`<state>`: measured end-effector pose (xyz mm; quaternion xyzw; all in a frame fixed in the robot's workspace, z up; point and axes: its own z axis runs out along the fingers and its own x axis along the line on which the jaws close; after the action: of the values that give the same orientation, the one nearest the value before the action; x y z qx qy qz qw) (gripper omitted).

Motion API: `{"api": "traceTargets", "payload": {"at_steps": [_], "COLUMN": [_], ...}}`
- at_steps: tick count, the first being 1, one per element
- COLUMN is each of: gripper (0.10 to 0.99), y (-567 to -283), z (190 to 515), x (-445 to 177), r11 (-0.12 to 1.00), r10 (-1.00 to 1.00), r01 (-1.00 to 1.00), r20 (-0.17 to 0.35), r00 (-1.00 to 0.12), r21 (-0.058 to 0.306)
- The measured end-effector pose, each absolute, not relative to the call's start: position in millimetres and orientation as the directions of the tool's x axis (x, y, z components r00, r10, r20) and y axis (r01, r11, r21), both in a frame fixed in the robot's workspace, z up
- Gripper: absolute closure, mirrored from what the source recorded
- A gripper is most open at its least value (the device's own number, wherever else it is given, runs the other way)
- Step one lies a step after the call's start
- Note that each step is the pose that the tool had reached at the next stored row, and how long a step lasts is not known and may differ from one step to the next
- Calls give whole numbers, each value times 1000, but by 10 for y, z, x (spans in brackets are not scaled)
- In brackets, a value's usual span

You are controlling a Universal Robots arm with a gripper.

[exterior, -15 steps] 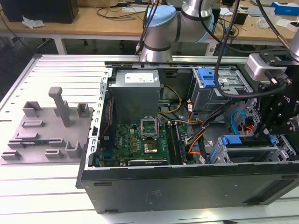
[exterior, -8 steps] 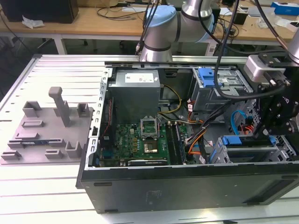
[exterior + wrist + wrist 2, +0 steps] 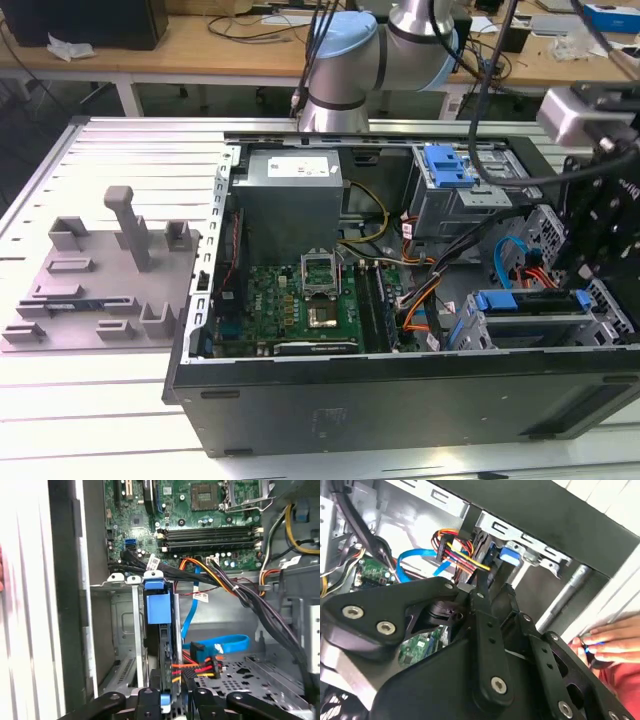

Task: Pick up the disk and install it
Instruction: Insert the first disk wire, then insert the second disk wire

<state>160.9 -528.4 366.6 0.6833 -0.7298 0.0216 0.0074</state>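
- Disk (image 3: 161,645) stands on edge in the metal drive cage (image 3: 120,630) of the open computer case (image 3: 400,400), its blue frame tab (image 3: 157,607) facing you in the first wrist view.
- In the exterior view you see the disk (image 3: 530,302) as a blue-edged slab lying in the cage (image 3: 600,330) at the near corner of the case, toward the exterior view's right.
- Your gripper (image 3: 172,700) sits right at the disk's near end in the first wrist view, one black finger (image 3: 147,702) on each side of the blue edge.
- You cannot tell from these views whether the fingers actually press on the disk or only flank it.
- In the second wrist view the black linkages (image 3: 485,645) of the gripper (image 3: 487,587) converge toward the cage, where the blue tab (image 3: 507,555) shows beyond the fingertips.
- Your arm (image 3: 380,50) reaches in from the far side of the table (image 3: 100,410); its black wrist assembly (image 3: 605,220) hangs over the cage end of the case at the exterior view's right.
- Orange, red and yellow power wires (image 3: 192,667) and a flat blue data cable (image 3: 220,645) lie just beside the disk.
- The green main board (image 3: 300,305) and grey power supply (image 3: 290,195) lie further inside the case, well apart from the gripper.
- A person's hand (image 3: 605,642) rests outside the case wall in the second wrist view.
- A grey fixture plate (image 3: 100,280) lies on the table at the exterior view's left.
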Motion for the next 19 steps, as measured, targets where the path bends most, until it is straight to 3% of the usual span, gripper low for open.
{"api": "traceTargets", "payload": {"at_steps": [3, 19], "gripper": [780, 780], "y": [-5279, -5270], "z": [3786, 3788], "x": [1610, 1609], "r11": [65, 65], "r10": [-997, -997], "r01": [-998, -998], "r20": [40, 44], "r00": [-66, -66], "r21": [-22, -23]}}
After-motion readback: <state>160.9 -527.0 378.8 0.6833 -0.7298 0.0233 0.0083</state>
